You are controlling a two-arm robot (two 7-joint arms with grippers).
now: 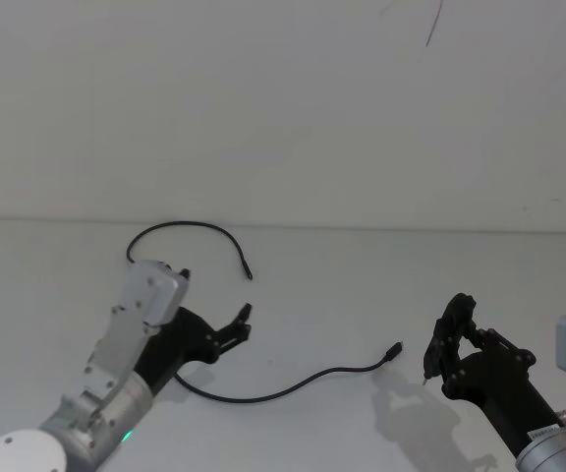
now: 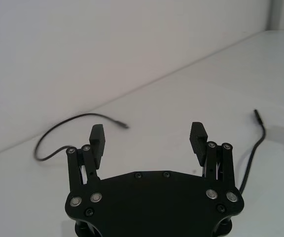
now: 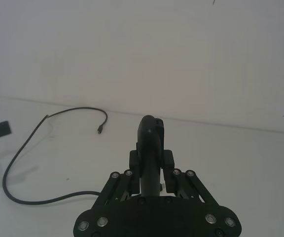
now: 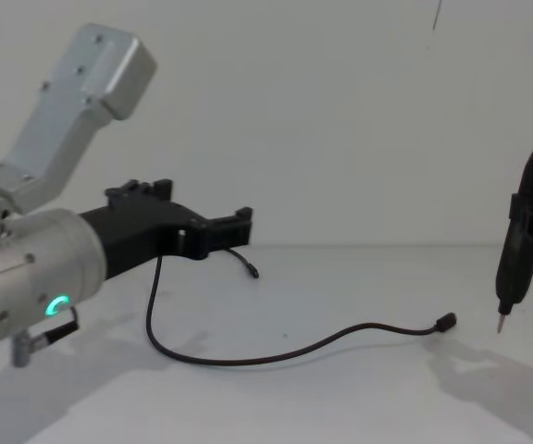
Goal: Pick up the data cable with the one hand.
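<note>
The data cable [image 1: 293,382] lies loose on the white table: one plug [image 1: 395,349] rests near the middle, and the cord curves back under my left arm and arcs round to its other end [image 1: 250,276]. My left gripper [image 1: 244,323], the one hand on the silver arm with the green ring, hovers open just above the table between the two stretches of cable [image 2: 253,148], with nothing between its fingers [image 2: 96,137]. The chest view shows this gripper [image 4: 206,217] above the cord [image 4: 276,350]. My right gripper [image 1: 430,366] is shut and points forward, right of the near plug [image 4: 446,322].
The white table [image 1: 322,295] meets a plain white wall [image 1: 283,118] at the back. Bare table surface spreads around the cable on all sides. The right gripper [image 4: 501,319] hangs a little above the table, a short gap from the plug.
</note>
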